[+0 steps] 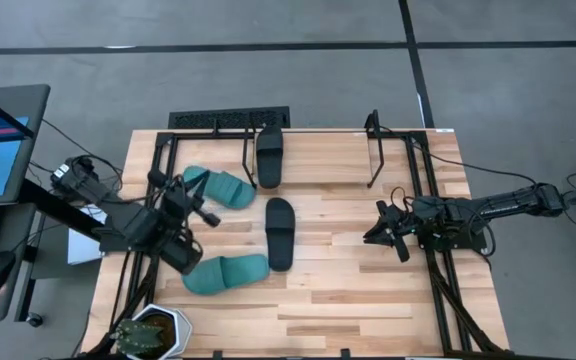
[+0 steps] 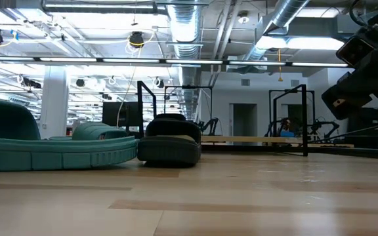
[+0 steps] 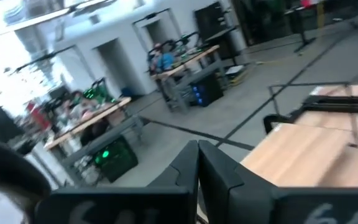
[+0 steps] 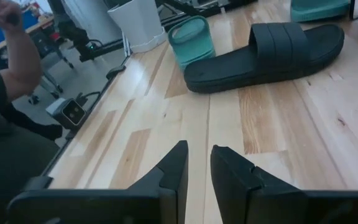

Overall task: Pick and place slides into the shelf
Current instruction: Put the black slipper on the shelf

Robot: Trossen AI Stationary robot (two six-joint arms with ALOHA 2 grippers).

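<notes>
Four slides lie on the wooden table. One black slide (image 1: 269,155) lies in the shelf (image 1: 373,150), a low rack of thin black rods along the far edge. A second black slide (image 1: 280,232) (image 4: 266,53) rests sole-down mid-table. One teal slide (image 1: 218,187) lies left of it, and another teal slide (image 1: 226,273) (image 4: 191,40) is nearer the near edge. My left gripper (image 1: 200,210) (image 3: 197,155) hovers shut over the farther teal slide, holding nothing. My right gripper (image 1: 373,228) (image 4: 197,152) is right of the mid-table black slide, pointing at it, open by a narrow gap and empty.
A potted plant in a white pot (image 1: 153,330) (image 4: 135,22) stands at the table's near left corner. A black slotted grille (image 1: 228,118) lies beyond the far edge. A person (image 4: 5,93) sits off the table's near side. Bare wood lies between the right gripper and the black slide.
</notes>
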